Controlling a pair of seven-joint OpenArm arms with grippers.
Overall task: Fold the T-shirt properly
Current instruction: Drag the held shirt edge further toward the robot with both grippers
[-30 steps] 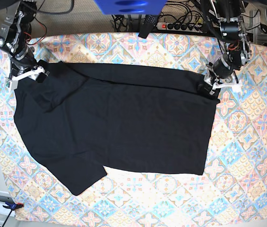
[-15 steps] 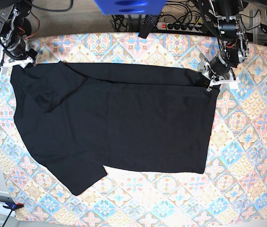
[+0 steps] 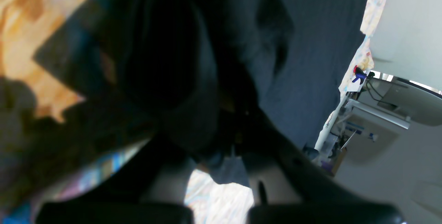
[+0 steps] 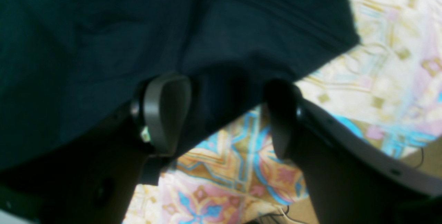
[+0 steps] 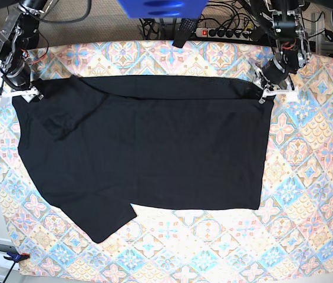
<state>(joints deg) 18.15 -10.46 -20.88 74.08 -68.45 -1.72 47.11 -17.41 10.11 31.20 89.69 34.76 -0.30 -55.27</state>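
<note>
The black T-shirt (image 5: 154, 147) lies spread flat on the patterned tablecloth (image 5: 313, 188), one sleeve pointing to the front left. My left gripper (image 5: 264, 92) sits at the shirt's back right corner, shut on it. The left wrist view shows dark T-shirt cloth (image 3: 310, 44) bunched between the closed fingers of the left gripper (image 3: 221, 130). My right gripper (image 5: 20, 93) is at the back left corner by the other sleeve. In the right wrist view the right gripper (image 4: 224, 113) stands open, its fingers (image 4: 165, 113) well apart, and the T-shirt edge (image 4: 103, 44) lies flat below them.
A power strip (image 5: 225, 32) and cables run along the back edge behind the cloth. A blue object (image 5: 160, 7) hangs over the back middle. Small clamps (image 5: 16, 256) pin the tablecloth at its corners. Bare tablecloth shows in front of and to the right of the shirt.
The left gripper shut on the back right corner and pulled it toward the back. The right gripper shifted left and widened. The shirt's back edge now runs straighter.
</note>
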